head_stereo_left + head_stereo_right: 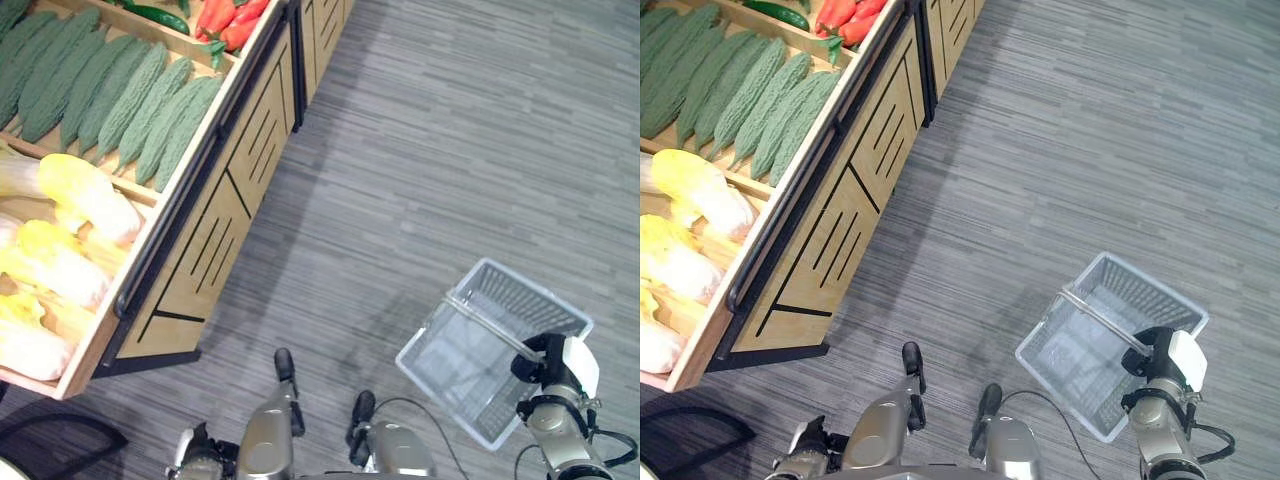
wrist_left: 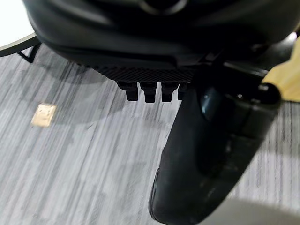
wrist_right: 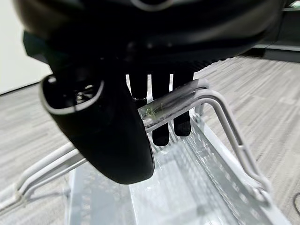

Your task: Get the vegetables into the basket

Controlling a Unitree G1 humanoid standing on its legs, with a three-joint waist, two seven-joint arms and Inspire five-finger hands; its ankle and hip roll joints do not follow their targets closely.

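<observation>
My right hand [image 1: 545,362] is shut on the plastic handle [image 3: 187,101] of a pale mesh basket [image 1: 470,350], which hangs at my lower right over the floor with nothing in it. Its fingers [image 3: 161,117] curl round the handle bar. On the wooden stand to my left lie green bitter gourds [image 1: 110,95], pale yellow cabbages [image 1: 80,195], red peppers [image 1: 225,20] and a dark green pepper [image 1: 160,15]. My left hand [image 2: 211,154] hangs low over the floor near the stand, holding nothing, fingers relaxed.
The wooden produce stand [image 1: 215,220] has a black rail along its front edge and runs up the left side. Grey plank floor [image 1: 450,150] stretches to the right. A black curved frame [image 1: 50,430] sits on the floor at the lower left.
</observation>
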